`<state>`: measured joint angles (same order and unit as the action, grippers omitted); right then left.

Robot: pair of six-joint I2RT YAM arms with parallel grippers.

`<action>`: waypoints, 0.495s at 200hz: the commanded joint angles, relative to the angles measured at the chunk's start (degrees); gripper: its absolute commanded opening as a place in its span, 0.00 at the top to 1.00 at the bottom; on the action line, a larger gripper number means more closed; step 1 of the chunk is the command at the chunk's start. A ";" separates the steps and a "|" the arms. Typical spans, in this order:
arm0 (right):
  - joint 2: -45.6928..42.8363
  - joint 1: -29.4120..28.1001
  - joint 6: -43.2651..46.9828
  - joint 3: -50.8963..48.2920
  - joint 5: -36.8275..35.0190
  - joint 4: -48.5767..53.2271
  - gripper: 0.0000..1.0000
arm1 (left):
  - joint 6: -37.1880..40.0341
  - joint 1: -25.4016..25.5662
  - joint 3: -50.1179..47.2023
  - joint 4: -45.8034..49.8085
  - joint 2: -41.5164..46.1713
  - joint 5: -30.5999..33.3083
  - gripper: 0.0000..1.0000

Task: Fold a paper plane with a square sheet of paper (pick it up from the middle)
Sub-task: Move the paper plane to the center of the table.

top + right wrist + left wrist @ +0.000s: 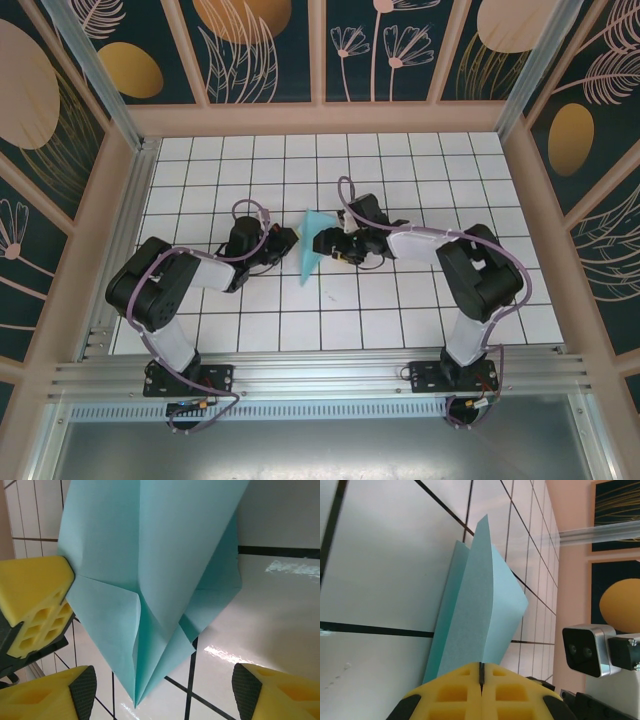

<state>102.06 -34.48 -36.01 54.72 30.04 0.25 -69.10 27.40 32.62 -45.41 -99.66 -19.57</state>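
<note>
The square sheet of paper is folded into a pointed light turquoise paper plane (312, 245) and stands on edge in the middle of the white grid table. My left gripper (291, 240) is on its left side. In the left wrist view its yellow fingers (481, 672) are pressed together, with the paper plane (480, 605) rising from between them. My right gripper (322, 243) sits just right of the paper. In the right wrist view its gripper (162, 690) stands open, and the nose of the paper plane (150, 555) points down between the two pads without touching them.
Pink wooden walls (320, 118) with dark floral panels enclose the table on three sides. An aluminium rail (320, 375) runs along the near edge by the arm bases. The right arm's wrist camera (585, 650) hangs close to the paper. White tiles (400, 170) lie bare around it.
</note>
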 commanded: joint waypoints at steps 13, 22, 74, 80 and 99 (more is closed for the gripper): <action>2.46 -0.93 1.00 2.05 2.19 -1.84 0.31 | 2.79 -0.57 -0.63 3.87 0.02 3.52 1.00; 3.15 -1.07 1.33 2.66 2.46 -1.56 0.33 | 3.32 -0.59 -0.63 5.01 0.10 4.28 1.00; 5.56 -2.60 2.50 6.19 2.75 0.49 0.36 | 4.24 -0.68 -1.11 7.16 0.00 5.43 0.98; 5.70 -2.82 2.67 6.72 2.38 1.12 0.37 | 4.28 -0.68 -1.02 7.13 0.12 5.51 0.98; 5.96 -3.47 3.06 8.01 0.71 2.84 0.42 | 4.33 -0.68 -0.65 7.09 -0.01 5.42 0.98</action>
<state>107.07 -36.91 -34.50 59.92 31.53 0.78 -66.22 27.24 32.14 -39.11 -99.66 -14.92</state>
